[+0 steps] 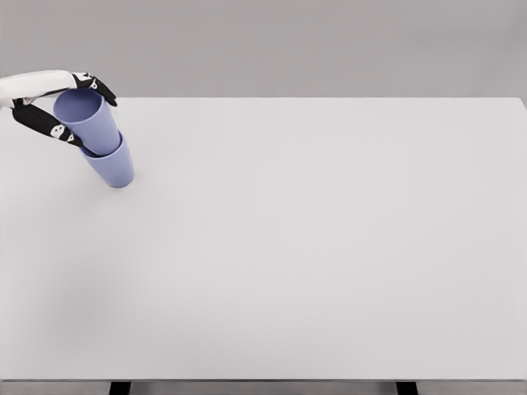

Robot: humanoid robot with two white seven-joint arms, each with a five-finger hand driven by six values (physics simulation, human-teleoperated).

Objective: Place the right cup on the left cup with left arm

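Head view: left robot hand (62, 107) clamps smooth tapered upper cup (89, 120), nested in lower cup (114, 166).

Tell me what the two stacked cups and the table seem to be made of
Upper cup and lower cup: likely plastic, matte; uniform periwinkle blue, thin rim, no glassy glare. Being a render, that is only a guess. Table: smooth, pale grey matte top, maybe laminate or painted board; no grain or reflections show. The left hand grips the upper cup.

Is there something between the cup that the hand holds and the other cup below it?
Nothing visible. The left hand grips the upper cup, whose base already sits inside the lower cup on the table.
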